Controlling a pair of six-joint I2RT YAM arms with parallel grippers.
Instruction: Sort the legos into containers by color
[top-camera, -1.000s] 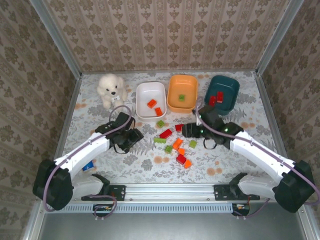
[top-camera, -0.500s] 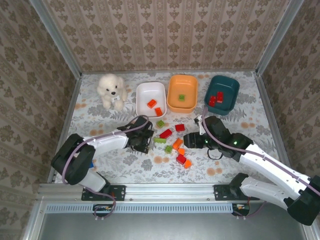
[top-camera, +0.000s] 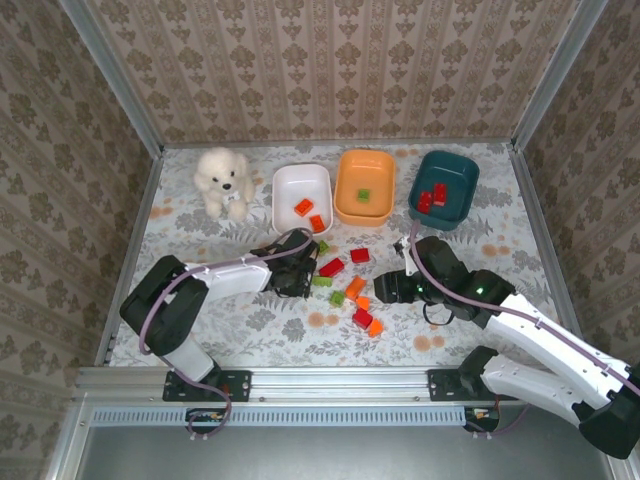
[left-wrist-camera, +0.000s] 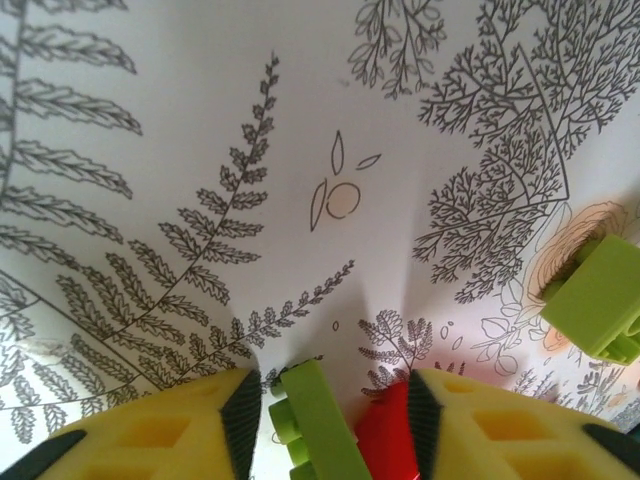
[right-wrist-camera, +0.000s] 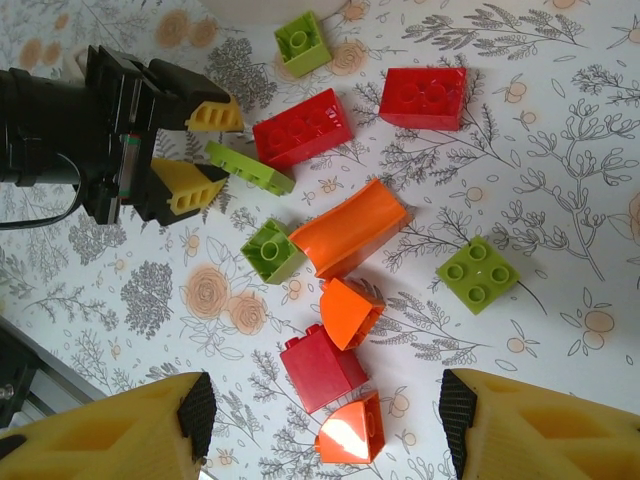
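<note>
We see the left end effector (left-wrist-camera: 330, 395) low over the floral worktop (top-camera: 520, 230), jaws released and straddling one end of a long green lego (right-wrist-camera: 252, 167) beside a red lego (right-wrist-camera: 302, 127). The right end effector (right-wrist-camera: 325, 405) hovers released, grasping nothing, above the loose legos (right-wrist-camera: 350, 240), which lie on the near side of the white tub (top-camera: 285, 180), orange tub (top-camera: 345, 190) and teal tub (top-camera: 458, 175).

Legos (top-camera: 331, 267) clutter table (top-camera: 200, 240) centre; containers (top-camera: 378, 175), plush dog (top-camera: 222, 180) line far side.

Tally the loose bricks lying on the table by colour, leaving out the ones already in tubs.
Green bricks: 4
Red bricks: 3
Orange bricks: 3
Total: 10
</note>
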